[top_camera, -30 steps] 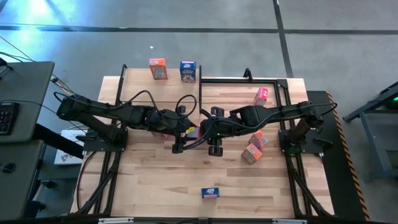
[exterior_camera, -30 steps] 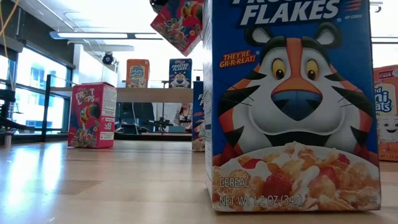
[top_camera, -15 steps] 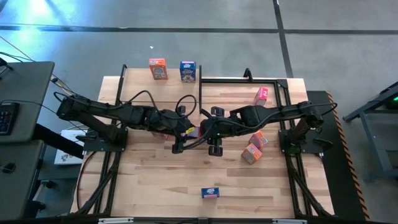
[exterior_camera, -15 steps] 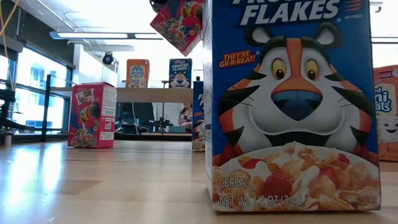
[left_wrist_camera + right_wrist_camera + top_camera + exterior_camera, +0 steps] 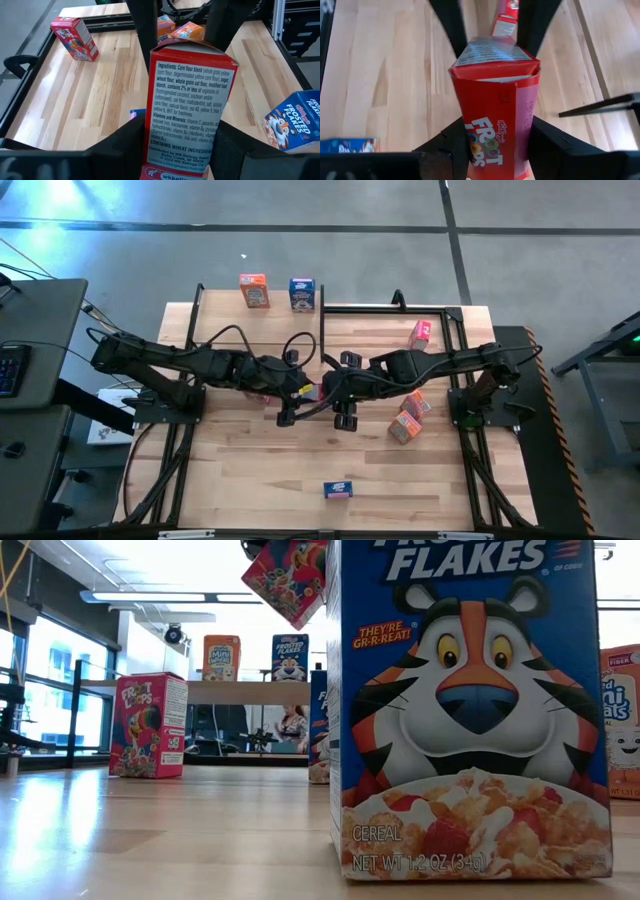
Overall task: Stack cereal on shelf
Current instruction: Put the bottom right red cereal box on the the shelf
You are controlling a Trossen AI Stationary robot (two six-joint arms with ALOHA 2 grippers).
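Note:
A pink-red cereal box [image 5: 288,580] hangs tilted above the middle of the table, held between my two grippers. My left gripper [image 5: 180,129] is shut on one end, and my right gripper [image 5: 496,125] is shut on the other. They meet at the table's centre [image 5: 312,392]. On the shelf [image 5: 240,692] at the far side an orange box [image 5: 254,291] and a blue box [image 5: 302,294] stand upright on their bases. My left gripper pinches the box between its two fingers, on the two faces beside the ingredients panel, at the end nearest it [image 5: 151,145]. The fingers slant down from the table's left and lie along the box. The box is clear of the table. My right gripper pinches the opposite end between its two fingers, at the two sides flanking the printed front [image 5: 466,145]. The fingers slant down from the table's right. The box hangs tilted, clear of the table.
A pink box [image 5: 421,332] stands at the far right. Two orange boxes [image 5: 405,425] lie on the right. One blue box [image 5: 338,489] stands near the front edge and fills the low view; another [image 5: 295,125] lies below the arms.

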